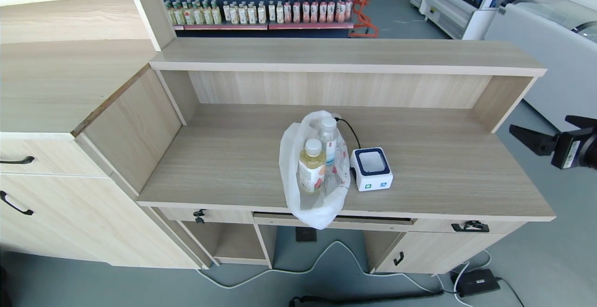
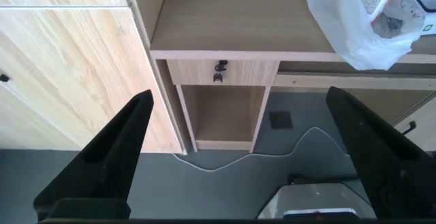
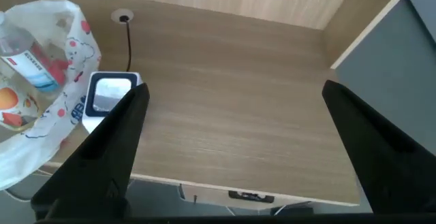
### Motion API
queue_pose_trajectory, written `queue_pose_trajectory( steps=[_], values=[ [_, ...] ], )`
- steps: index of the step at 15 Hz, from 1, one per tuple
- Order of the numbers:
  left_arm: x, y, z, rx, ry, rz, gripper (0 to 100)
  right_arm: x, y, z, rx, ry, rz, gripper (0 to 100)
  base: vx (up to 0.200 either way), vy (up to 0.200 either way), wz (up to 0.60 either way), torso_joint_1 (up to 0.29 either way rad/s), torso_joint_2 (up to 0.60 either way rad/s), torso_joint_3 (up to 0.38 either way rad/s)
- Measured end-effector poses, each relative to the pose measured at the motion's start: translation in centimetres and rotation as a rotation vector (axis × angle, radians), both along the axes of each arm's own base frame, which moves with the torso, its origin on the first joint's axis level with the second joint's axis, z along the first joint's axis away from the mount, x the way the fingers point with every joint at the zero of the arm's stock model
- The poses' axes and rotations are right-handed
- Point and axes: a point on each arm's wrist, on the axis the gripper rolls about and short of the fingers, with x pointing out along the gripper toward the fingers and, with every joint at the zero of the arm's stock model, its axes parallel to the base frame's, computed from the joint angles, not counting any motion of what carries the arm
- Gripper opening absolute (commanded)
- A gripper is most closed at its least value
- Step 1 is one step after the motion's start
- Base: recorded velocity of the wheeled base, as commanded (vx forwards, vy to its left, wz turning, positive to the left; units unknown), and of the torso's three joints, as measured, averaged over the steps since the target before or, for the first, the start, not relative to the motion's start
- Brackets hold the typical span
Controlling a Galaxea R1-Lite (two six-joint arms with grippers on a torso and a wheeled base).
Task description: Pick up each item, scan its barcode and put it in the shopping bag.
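Two bottles upright in bag at tabletop front edge, apparently packed | scanner beside bag | left end effector, right end effector released, empty.

bag: we see a thin white plastic shopping bag standing open at the counter's front edge, its bottom drooping over | bottles: we see two upright inside, yellow drink bottle in front, clear bottle behind | scanner: white, blue-rimmed window, just right of the bag
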Motion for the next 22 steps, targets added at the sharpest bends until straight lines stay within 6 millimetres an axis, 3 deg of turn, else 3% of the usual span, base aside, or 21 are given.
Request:
queue_pose_trajectory(
  steps=[6, 11, 15, 22],
  values=[
    [0.0, 0.0, 0.0, 0.0, 0.0, 0.0, 100, -10.2, 1.5, -3.2, 0.033, -0.039, -0.103, 100, 0.0, 0.0, 0.0, 0.0, 0.0, 0.0],
    [0.0, 0.0, 0.0, 0.0, 0.0, 0.0, 100, -18.9, 2.9, -9.4, 0.089, -0.044, -0.079, 100, 0.0, 0.0, 0.0, 0.0, 0.0, 0.0],
    [0.0, 0.0, 0.0, 0.0, 0.0, 0.0, 100, -22.1, 3.0, -14.0, 0.122, -0.001, -0.056, 100, 0.0, 0.0, 0.0, 0.0, 0.0, 0.0],
    [0.0, 0.0, 0.0, 0.0, 0.0, 0.0, 100, -23.1, 3.0, -14.7, 0.172, -0.096, -0.06, 100, 0.0, 0.0, 0.0, 0.0, 0.0, 0.0]
  ],
)
